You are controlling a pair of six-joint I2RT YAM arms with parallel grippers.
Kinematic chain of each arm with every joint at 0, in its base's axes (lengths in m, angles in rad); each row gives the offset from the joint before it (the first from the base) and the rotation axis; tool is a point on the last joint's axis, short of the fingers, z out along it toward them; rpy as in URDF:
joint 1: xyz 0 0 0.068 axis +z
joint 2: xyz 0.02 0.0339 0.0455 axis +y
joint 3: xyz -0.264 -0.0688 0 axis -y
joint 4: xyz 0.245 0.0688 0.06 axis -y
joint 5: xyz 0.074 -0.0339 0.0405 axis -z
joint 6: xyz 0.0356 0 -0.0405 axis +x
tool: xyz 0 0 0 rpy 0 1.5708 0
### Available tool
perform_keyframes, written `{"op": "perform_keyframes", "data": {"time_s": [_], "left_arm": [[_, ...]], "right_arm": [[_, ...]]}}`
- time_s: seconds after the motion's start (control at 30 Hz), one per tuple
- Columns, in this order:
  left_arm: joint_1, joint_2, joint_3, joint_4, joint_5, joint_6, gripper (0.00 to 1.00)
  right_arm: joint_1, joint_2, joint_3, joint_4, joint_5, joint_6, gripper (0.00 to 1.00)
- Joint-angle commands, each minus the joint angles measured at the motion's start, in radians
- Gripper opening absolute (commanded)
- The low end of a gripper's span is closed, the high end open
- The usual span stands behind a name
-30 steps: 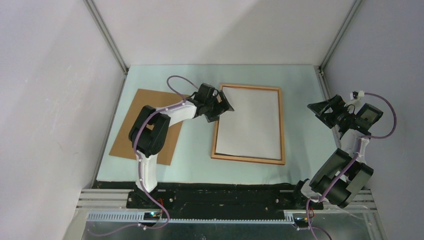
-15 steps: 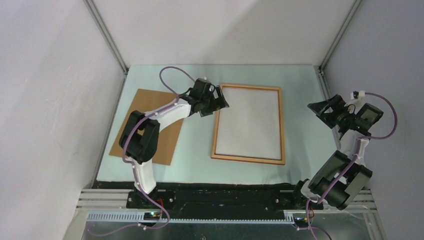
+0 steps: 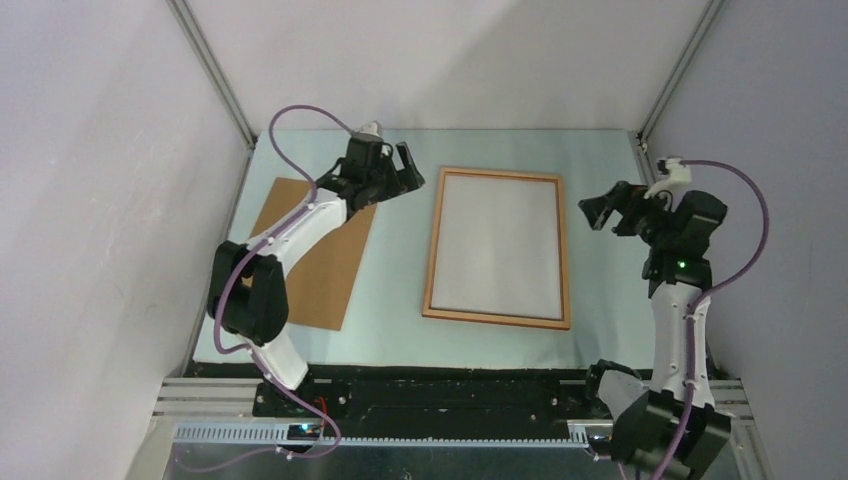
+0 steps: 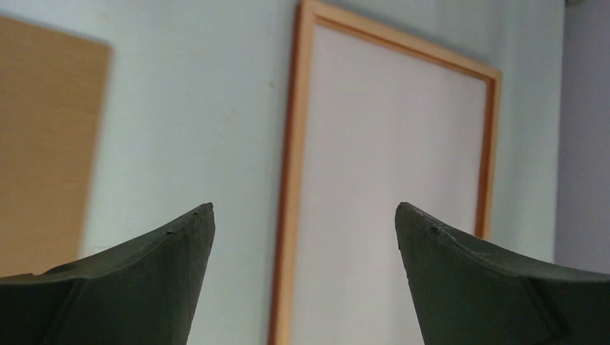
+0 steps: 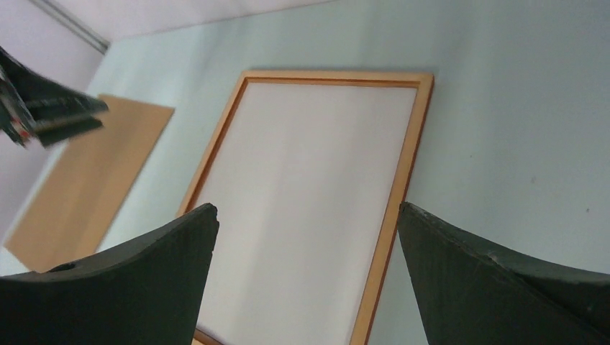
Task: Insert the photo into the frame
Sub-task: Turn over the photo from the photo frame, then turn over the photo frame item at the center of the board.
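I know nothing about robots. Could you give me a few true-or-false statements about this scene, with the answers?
1. The photo lies inside the frame, white side up. True.
2. The right hand grips the frame. False: it is open and empty, off to the frame's right.
3. The board lies to the left of the frame, apart from it. True.
4. The left hand is shut on the board. False: it is open and holds nothing.

open strip of surface (image 3: 400,280) between backing board (image 3: 320,270) and frame (image 3: 433,250), left gripper (image 3: 408,170) above its far end, right gripper (image 3: 598,208) over gap by right wall (image 3: 780,150)
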Motion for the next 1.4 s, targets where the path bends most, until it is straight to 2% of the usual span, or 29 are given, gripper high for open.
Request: {"op": "perform_keyframes", "data": {"time_s": [0.0,0.17,0.33,0.4,0.63,0.8,0.97,1.13,1.23,1.37], "left_arm": [[0.035,-0.115,0.040,0.007,-0.103,0.190,1.00],[0.036,-0.192,0.007,0.007,-0.265,0.393,1.00],[0.042,-0.307,-0.054,0.007,-0.435,0.488,1.00],[0.060,-0.352,-0.090,0.010,-0.450,0.519,1.00],[0.184,-0.495,-0.227,-0.011,-0.388,0.589,1.00],[0.257,-0.598,-0.304,-0.054,-0.358,0.727,1.00],[0.368,-0.682,-0.343,-0.113,-0.306,0.749,1.00],[0.501,-0.693,-0.336,-0.200,-0.244,0.726,1.00],[0.589,-0.670,-0.330,-0.238,-0.221,0.723,1.00],[0.698,-0.629,-0.334,-0.261,-0.164,0.738,1.00]], "right_arm": [[0.181,-0.037,0.051,-0.046,0.226,-0.173,0.99],[0.346,-0.027,0.060,-0.072,0.393,-0.316,0.99],[0.486,0.011,0.083,-0.085,0.470,-0.409,0.99],[0.536,0.026,0.097,-0.084,0.478,-0.441,1.00],[0.692,0.095,0.143,-0.061,0.444,-0.467,0.99],[0.834,0.169,0.203,-0.067,0.501,-0.517,0.99],[0.940,0.247,0.279,-0.068,0.527,-0.558,0.99],[1.066,0.366,0.379,-0.089,0.553,-0.554,1.00],[1.166,0.480,0.477,-0.128,0.612,-0.549,0.99],[1.236,0.646,0.626,-0.207,0.618,-0.496,0.99]]}}
